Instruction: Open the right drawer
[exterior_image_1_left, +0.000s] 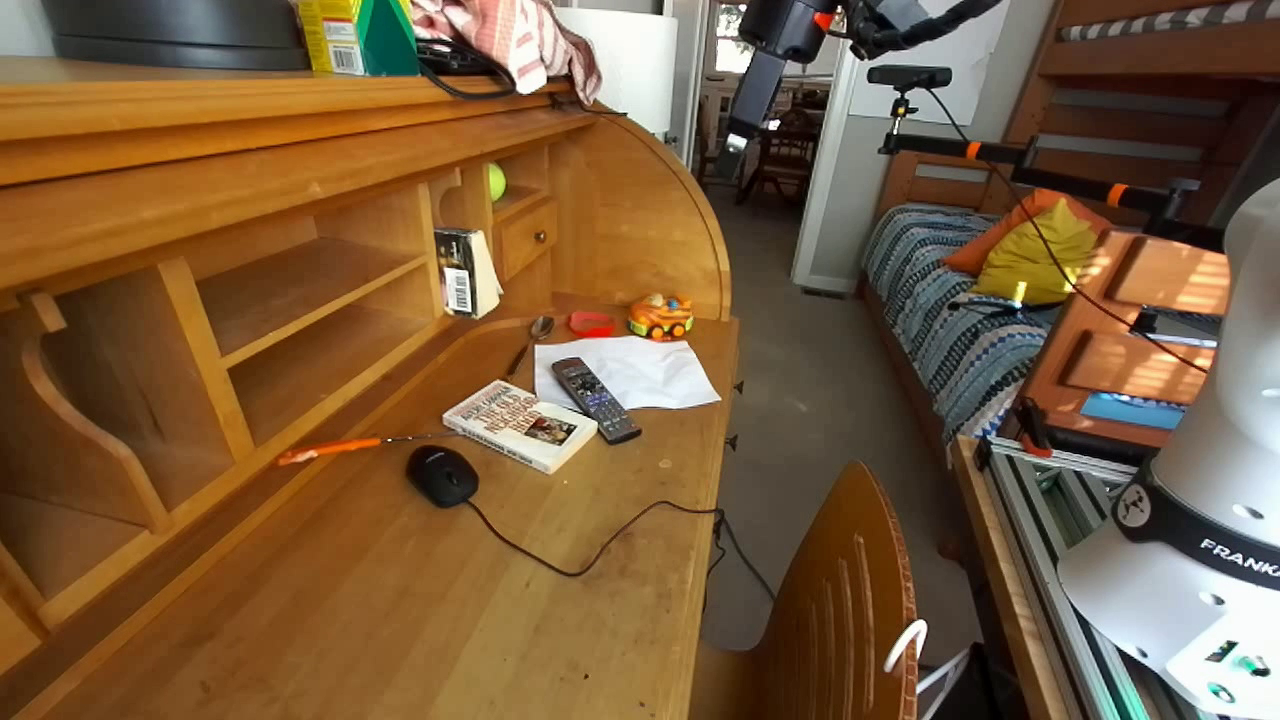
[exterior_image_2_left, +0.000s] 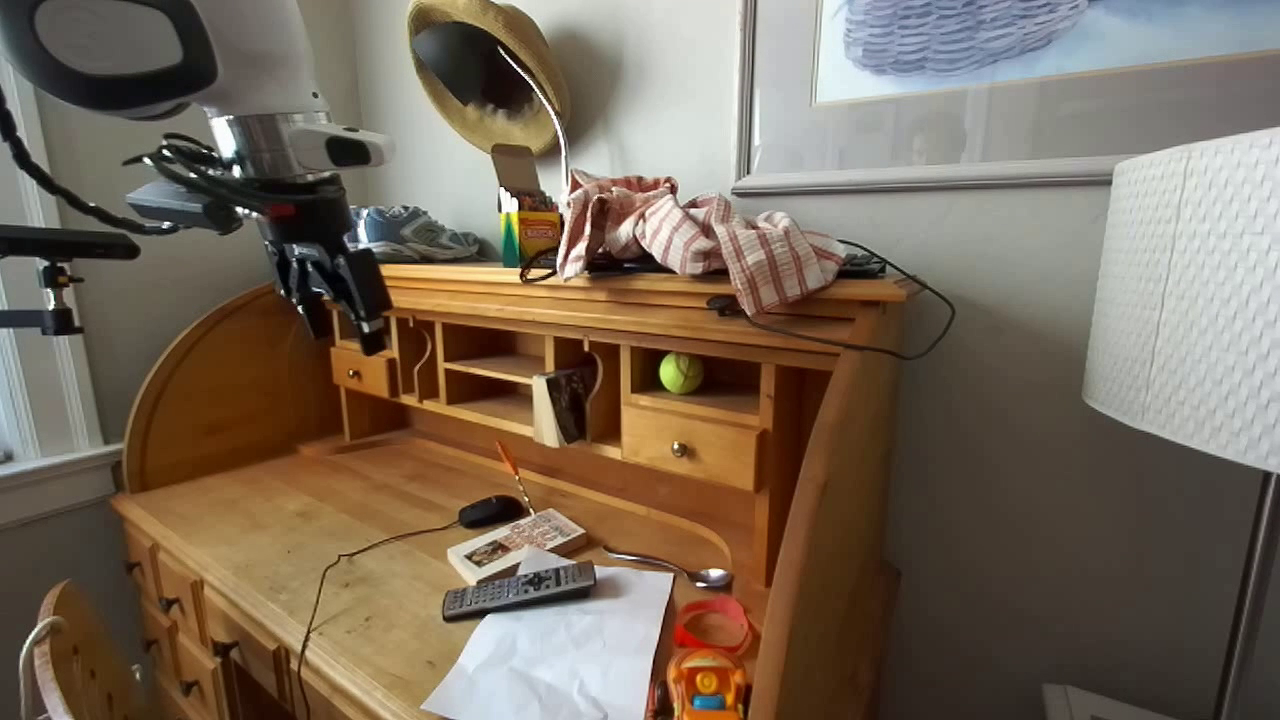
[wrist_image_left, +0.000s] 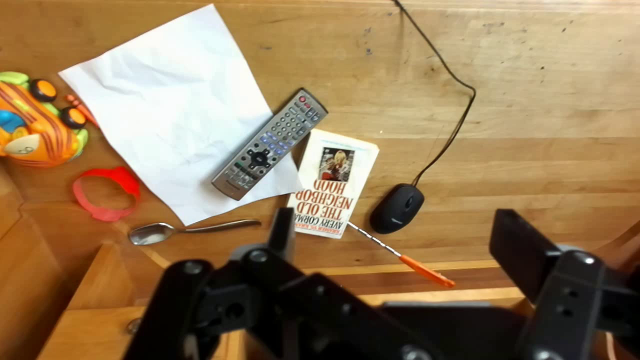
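Observation:
The right drawer (exterior_image_2_left: 650, 440) is a small honey-coloured wooden drawer with a round metal knob. It is shut, flush in the desk hutch, under the cubby with a tennis ball. It also shows in an exterior view (exterior_image_1_left: 522, 240) and at the lower left of the wrist view (wrist_image_left: 90, 330), partly hidden by the gripper. My gripper (exterior_image_2_left: 345, 332) is open and empty. It hangs high in front of the hutch's far end, well apart from the right drawer. One finger shows at the top of an exterior view (exterior_image_1_left: 738, 145). Both fingers are wide apart in the wrist view (wrist_image_left: 395, 222).
A remote (exterior_image_2_left: 520, 590), a book (exterior_image_2_left: 517, 545), paper (exterior_image_2_left: 560, 650), a spoon (exterior_image_2_left: 690, 572), a mouse (exterior_image_2_left: 490, 511) and a toy car (exterior_image_2_left: 708, 685) lie on the desktop. Another book (exterior_image_2_left: 565, 405) sticks out left of the drawer. A chair (exterior_image_1_left: 840, 590) stands in front.

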